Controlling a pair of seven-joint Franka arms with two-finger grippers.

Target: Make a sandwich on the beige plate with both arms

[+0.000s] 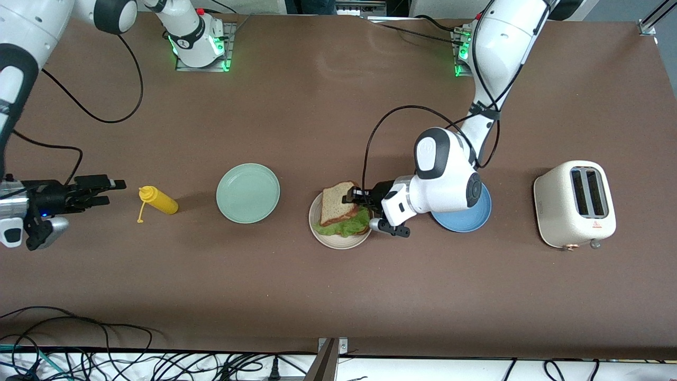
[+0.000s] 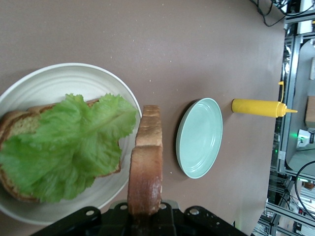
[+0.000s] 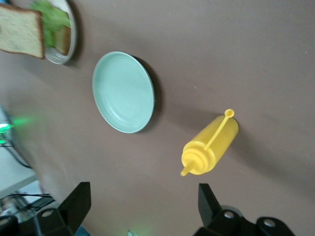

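The beige plate [image 1: 338, 243] holds a bottom bread slice [image 2: 15, 123] with a ruffled green lettuce leaf [image 1: 346, 225] on it. My left gripper [image 1: 353, 197] is shut on a second bread slice [image 1: 336, 203] and holds it tilted over the plate's edge, partly above the lettuce. In the left wrist view this slice [image 2: 145, 167] stands edge-on in the gripper [image 2: 145, 216], beside the lettuce [image 2: 69, 142] and the plate [image 2: 59, 78]. My right gripper [image 1: 113, 192] is open and empty, waiting over the table beside the mustard bottle at the right arm's end; its wrist view [image 3: 145, 206] shows the jaws spread wide.
A yellow mustard bottle [image 1: 158, 200] stands upright. A mint-green plate [image 1: 247, 192] sits between it and the beige plate. A blue plate [image 1: 465, 219] lies partly under the left arm. A cream toaster [image 1: 576, 203] stands at the left arm's end.
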